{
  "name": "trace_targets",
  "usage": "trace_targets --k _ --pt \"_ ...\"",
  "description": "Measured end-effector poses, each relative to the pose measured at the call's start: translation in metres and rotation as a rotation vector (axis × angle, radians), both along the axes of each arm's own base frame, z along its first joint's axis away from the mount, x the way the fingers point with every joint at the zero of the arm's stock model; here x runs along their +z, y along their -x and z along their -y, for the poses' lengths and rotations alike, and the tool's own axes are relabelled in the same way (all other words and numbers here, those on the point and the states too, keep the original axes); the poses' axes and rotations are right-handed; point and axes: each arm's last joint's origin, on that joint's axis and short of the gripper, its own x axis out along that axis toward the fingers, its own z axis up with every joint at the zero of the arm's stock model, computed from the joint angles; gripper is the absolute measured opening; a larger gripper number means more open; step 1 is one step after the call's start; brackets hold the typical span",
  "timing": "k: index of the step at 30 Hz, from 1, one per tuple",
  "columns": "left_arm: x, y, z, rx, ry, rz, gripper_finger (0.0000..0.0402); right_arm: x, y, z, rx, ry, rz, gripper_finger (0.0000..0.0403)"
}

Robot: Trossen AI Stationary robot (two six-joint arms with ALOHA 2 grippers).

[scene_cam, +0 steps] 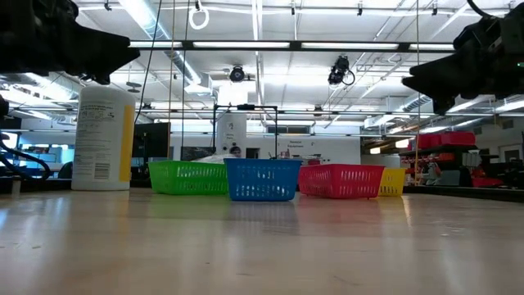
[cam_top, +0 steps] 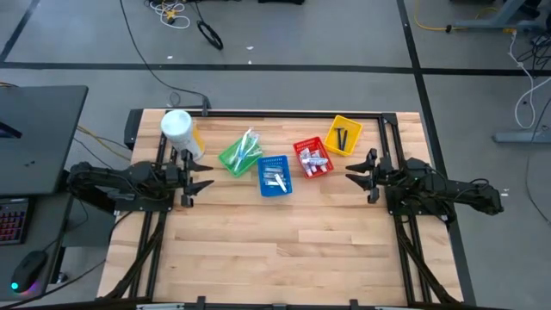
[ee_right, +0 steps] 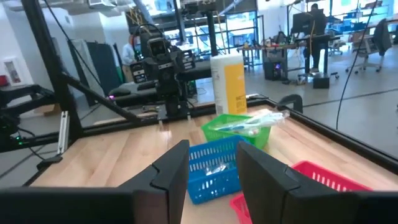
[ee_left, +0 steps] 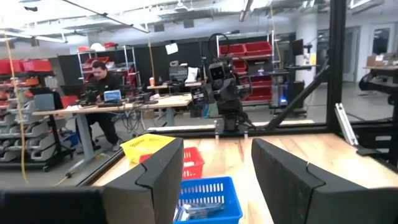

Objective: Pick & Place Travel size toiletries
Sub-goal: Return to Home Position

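The toiletries lie sorted in four mesh baskets near the table's far edge: toothbrushes stick out of the green basket (cam_top: 240,152), silver-white packets lie in the blue basket (cam_top: 275,176), small tubes fill the red basket (cam_top: 313,158), and dark razors rest in the yellow basket (cam_top: 343,136). My left gripper (cam_top: 205,178) hovers open at the table's left side, pointing toward the baskets. My right gripper (cam_top: 353,170) hovers open at the right side, facing them too. Neither holds anything.
A tall white canister with a yellow label (cam_top: 179,131) stands at the far left, just beyond my left gripper. A black frame rail (cam_top: 293,113) borders the table's far edge. Bare wood (cam_top: 284,250) stretches across the near half. People sit at desks (ee_left: 102,81) in the room behind.
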Motion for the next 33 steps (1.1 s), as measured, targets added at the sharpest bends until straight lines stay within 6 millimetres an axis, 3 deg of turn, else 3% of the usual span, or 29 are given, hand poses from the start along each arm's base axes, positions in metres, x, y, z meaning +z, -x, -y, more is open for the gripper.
trace_targets --k 13,33 --pt "-0.009 -0.001 -0.001 0.018 0.045 -0.084 0.0198 -0.003 0.000 0.001 -0.035 -0.003 -0.030 0.0142" --pt "-0.011 -0.001 -0.001 0.031 -0.050 -0.118 0.0198 -0.003 0.000 0.001 -0.034 -0.003 -0.030 0.0142"
